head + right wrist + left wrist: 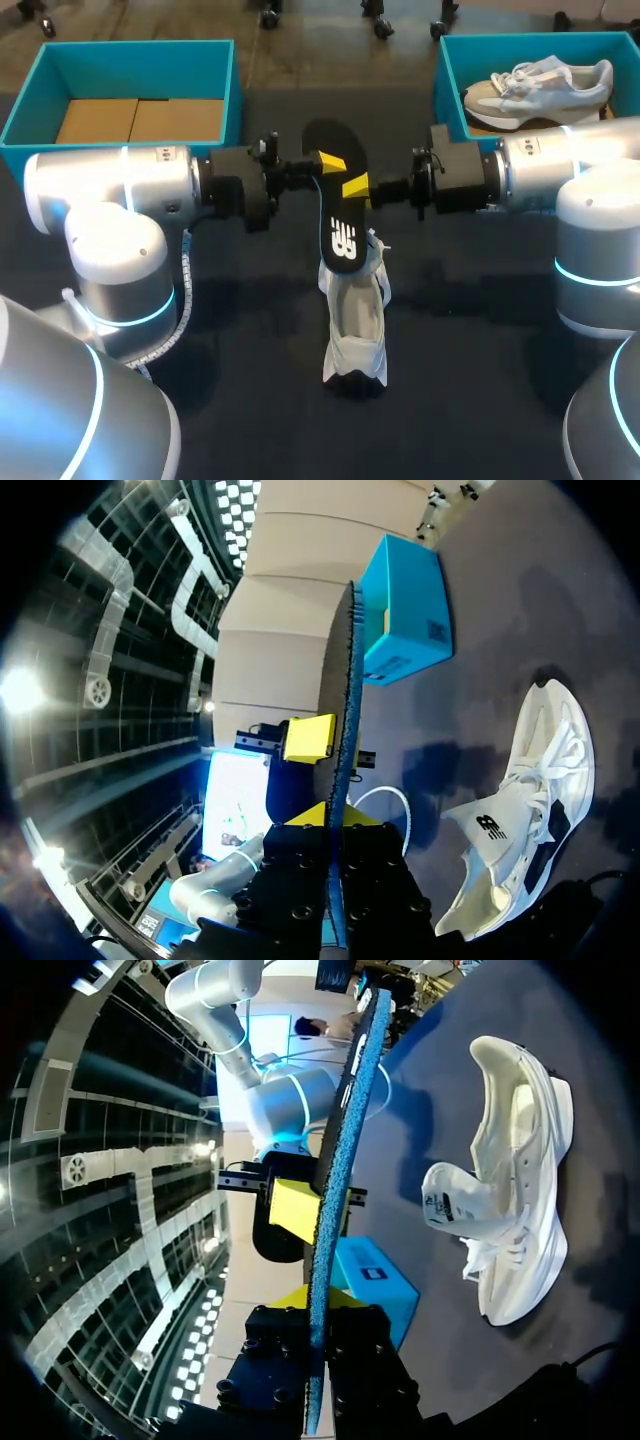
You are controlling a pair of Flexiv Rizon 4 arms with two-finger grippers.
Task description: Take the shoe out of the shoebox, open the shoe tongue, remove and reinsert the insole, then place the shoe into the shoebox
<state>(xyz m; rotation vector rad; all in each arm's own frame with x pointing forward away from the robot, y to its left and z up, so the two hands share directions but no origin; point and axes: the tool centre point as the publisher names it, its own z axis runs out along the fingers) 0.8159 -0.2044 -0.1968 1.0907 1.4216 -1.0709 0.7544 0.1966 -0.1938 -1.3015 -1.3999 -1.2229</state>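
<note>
A black insole (340,205) with a blue underside hangs tilted above the table, held from both sides. My left gripper (330,162) is shut on its upper part, and my right gripper (356,186) is shut on it just below. Under the insole a white shoe (354,315) lies on the dark table with its tongue pulled open. In the left wrist view the insole's edge (340,1160) runs out from my left gripper (312,1310), with the shoe (510,1190) beside it. From the right wrist, the insole (347,710) rises out of my right gripper (335,825), and the shoe (525,810) lies beside it.
A teal shoebox (36,100) with a bare cardboard floor stands at the back left. A second teal shoebox (447,80) at the back right holds another pale shoe (540,85). Both arms stretch across the table's middle, level with the boxes' fronts.
</note>
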